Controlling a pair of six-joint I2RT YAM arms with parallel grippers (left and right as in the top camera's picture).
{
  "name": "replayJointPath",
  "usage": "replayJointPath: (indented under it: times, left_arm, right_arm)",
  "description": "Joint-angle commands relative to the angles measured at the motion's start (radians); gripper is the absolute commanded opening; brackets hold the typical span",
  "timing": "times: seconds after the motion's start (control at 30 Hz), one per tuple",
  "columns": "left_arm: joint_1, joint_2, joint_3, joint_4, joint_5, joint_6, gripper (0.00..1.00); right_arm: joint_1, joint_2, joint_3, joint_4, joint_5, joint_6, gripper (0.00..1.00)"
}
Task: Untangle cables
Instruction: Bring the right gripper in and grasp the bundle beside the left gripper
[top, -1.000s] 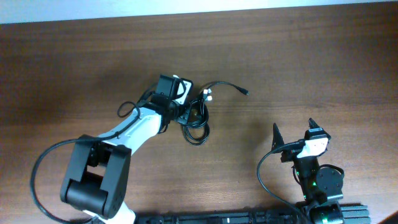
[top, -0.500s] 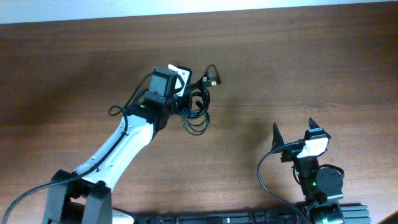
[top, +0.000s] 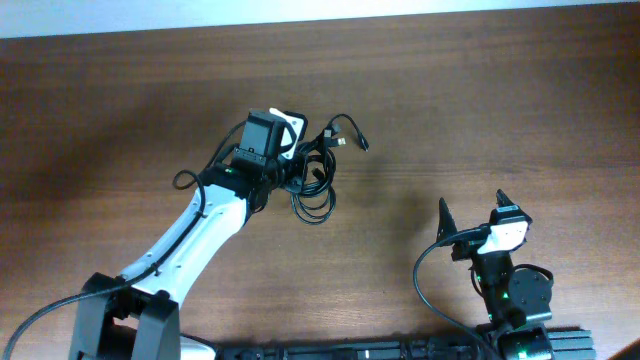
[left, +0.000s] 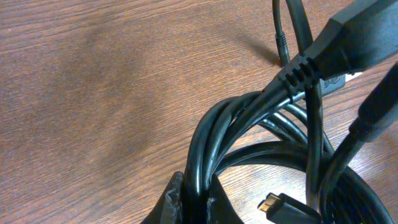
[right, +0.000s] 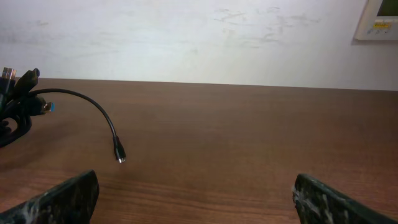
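From above, the left claw (top: 291, 172) reached out over the brown desk (top: 500, 100) and was clenched on the cables (top: 318, 190). The cables were a black bunch of loops just beside the claw, near the middle of the desk and a bit to the left. One loose end (top: 355, 138) curled out of the bunch to the right. The right claw (top: 473, 207) sat well apart from the cables, near the bottom right, with its two tips spread wide and nothing between them. In the left wrist view, thick black loops filled the lower right of the picture. A few strands of the bunch ran down between the claw's fingers (left: 173, 202) at the bottom edge, and they were pinched there. A small shiny plug (left: 271, 204) showed under the loops, and a fat black plug body (left: 354, 31) stuck out at the top right. In the right wrist view, the right claw's two dark fingers (right: 62, 199) stood far apart at the bottom corners, holding nothing. The bunch of cables was far off at the left edge, and the loose end bent down toward the desk with its tip hanging above the wood. A white wall (right: 186, 37) stood behind the desk.
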Motion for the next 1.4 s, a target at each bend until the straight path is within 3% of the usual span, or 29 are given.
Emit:
replayJointPath:
  times: [0.0, 0.5, 0.57, 0.7, 0.8, 0.9, 1.07, 1.23, 1.37]
  left_arm:
    - [-0.005, -0.011, 0.015, 0.008, 0.008, -0.013, 0.0]
    - [-0.005, -0.012, 0.015, -0.001, 0.01, -0.025, 0.0]
    - [-0.005, -0.012, 0.015, -0.002, 0.063, -0.038, 0.0]
    - [-0.005, -0.012, 0.015, -0.007, 0.072, -0.278, 0.0]
    - [-0.005, -0.012, 0.015, -0.019, 0.073, -0.292, 0.0]
    - [-0.005, -0.012, 0.015, -0.051, 0.081, -0.379, 0.0]
    - [-0.005, -0.012, 0.015, -0.043, 0.116, -0.436, 0.0]
    - [-0.005, -0.012, 0.015, -0.031, 0.139, -0.474, 0.0]
    - [-0.006, -0.012, 0.015, 0.04, 0.224, -0.473, 0.0]
  right_arm:
    - [0.005, -0.006, -0.005, -0.006, 0.009, -0.007, 0.99]
    - [0.005, -0.006, -0.005, -0.006, 0.009, -0.007, 0.99]
    - [0.005, -0.006, -0.005, -0.005, 0.001, -0.006, 0.99]
    - [0.005, -0.007, -0.005, 0.051, -0.197, 0.002, 0.98]
    - [0.005, -0.006, -0.003, 0.07, -0.227, 0.113, 0.98]
    - [0.005, 0.011, 0.017, -0.004, -0.225, 0.213, 0.98]
    - [0.005, 0.244, 0.265, -0.22, -0.175, 0.212, 0.99]
    - [0.005, 0.641, 0.584, -0.462, -0.176, 0.205, 0.98]
    - [0.005, 0.78, 0.635, -0.344, -0.377, 0.21, 0.98]
